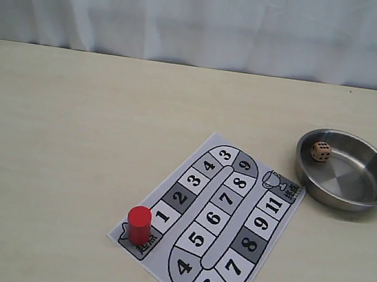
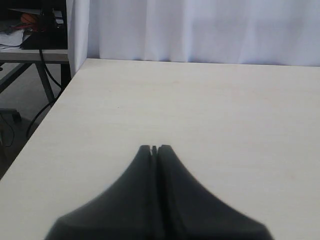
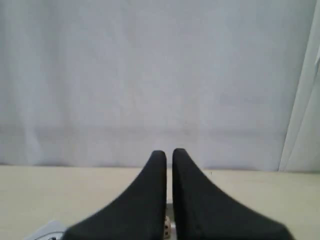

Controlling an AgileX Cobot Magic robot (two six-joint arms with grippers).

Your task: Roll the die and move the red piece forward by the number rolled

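Note:
The tan die (image 1: 321, 151) lies inside a steel bowl (image 1: 341, 203) at the right of the table, against its far left wall. The red piece (image 1: 139, 224) stands upright on the start square at the near left corner of the numbered board (image 1: 214, 217). Neither gripper shows in the exterior view. In the left wrist view my left gripper (image 2: 154, 148) is shut and holds nothing over bare table. My right gripper (image 3: 169, 152) has its jaws almost touching, nothing between them. A sliver of the die (image 3: 166, 227) shows through that slit, far below.
The board's track of numbered squares winds to a trophy square next to the bowl. A white curtain (image 1: 204, 18) hangs behind the table's far edge. The left wrist view shows the table's left edge (image 2: 47, 115) and a cluttered desk beyond.

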